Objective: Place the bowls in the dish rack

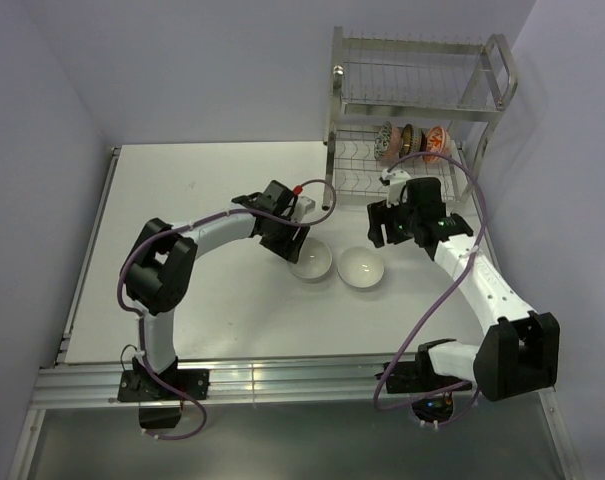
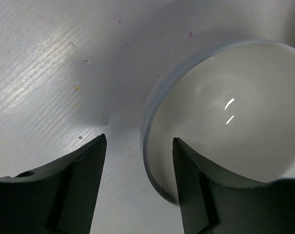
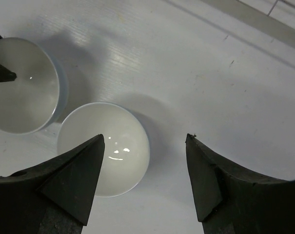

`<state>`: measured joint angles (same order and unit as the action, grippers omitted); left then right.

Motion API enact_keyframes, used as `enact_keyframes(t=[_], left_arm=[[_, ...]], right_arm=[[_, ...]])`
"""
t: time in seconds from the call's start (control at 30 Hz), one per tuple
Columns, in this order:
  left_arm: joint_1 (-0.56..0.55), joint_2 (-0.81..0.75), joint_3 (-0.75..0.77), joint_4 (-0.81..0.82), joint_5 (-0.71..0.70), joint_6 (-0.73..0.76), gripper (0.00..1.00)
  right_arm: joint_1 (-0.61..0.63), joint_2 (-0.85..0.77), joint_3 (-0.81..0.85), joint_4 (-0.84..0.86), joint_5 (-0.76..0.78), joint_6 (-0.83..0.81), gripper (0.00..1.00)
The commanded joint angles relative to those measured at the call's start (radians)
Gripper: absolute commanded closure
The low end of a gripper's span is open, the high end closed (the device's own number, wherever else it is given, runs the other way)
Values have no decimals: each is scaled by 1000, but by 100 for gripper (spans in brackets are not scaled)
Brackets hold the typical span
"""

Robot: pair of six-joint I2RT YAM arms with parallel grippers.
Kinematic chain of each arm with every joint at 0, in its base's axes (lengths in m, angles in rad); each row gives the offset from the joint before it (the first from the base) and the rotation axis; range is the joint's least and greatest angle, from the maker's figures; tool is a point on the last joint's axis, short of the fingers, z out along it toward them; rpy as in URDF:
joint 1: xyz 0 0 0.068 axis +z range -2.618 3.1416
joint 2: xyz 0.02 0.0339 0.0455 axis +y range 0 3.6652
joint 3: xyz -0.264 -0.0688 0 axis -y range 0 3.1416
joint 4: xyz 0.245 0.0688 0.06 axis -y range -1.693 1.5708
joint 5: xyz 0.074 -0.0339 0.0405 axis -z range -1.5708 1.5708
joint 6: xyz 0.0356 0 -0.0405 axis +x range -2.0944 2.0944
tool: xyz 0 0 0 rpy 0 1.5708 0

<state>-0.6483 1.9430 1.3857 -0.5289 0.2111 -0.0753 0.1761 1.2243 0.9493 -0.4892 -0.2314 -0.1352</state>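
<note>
White tabletop (image 1: 202, 190) is filling the frame's middle. Left gripper (image 2: 139, 139) is closing, its fingers straddling the rim of the left white bowl (image 2: 225, 112). Right gripper (image 3: 145, 137) is hanging open above the right white bowl (image 3: 118, 131). Dish rack (image 1: 422, 100), upper right, is holding three patterned bowls (image 1: 412, 142).

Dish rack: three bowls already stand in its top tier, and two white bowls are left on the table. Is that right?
Not quite. The top external view shows the three bowls standing in the lower tier of the dish rack, not the top tier. Two white bowls are indeed left on the table.
</note>
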Motion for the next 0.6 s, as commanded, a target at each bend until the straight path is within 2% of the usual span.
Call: enact_keyframes(t=[0.0, 0.17, 0.27, 0.3, 0.33, 0.37, 0.57], left_arm=[[-2, 19, 42, 6, 11, -34, 39], [-4, 51, 62, 9, 37, -90, 58], [-4, 56, 73, 7, 7, -128, 69], [-2, 47, 72, 10, 4, -136, 76], [1, 40, 70, 13, -7, -162, 93], [2, 24, 69, 13, -19, -175, 100], [29, -87, 56, 27, -68, -274, 100]], right_arm=[[0, -23, -26, 66, -26, 100, 26], [0, -5, -27, 113, -19, 187, 26], [5, 15, -7, 127, 23, 244, 30], [6, 20, -3, 130, 30, 271, 32], [11, 26, 8, 139, 53, 285, 33], [16, 26, 12, 146, 63, 302, 34], [77, 24, 54, 184, 60, 417, 34]])
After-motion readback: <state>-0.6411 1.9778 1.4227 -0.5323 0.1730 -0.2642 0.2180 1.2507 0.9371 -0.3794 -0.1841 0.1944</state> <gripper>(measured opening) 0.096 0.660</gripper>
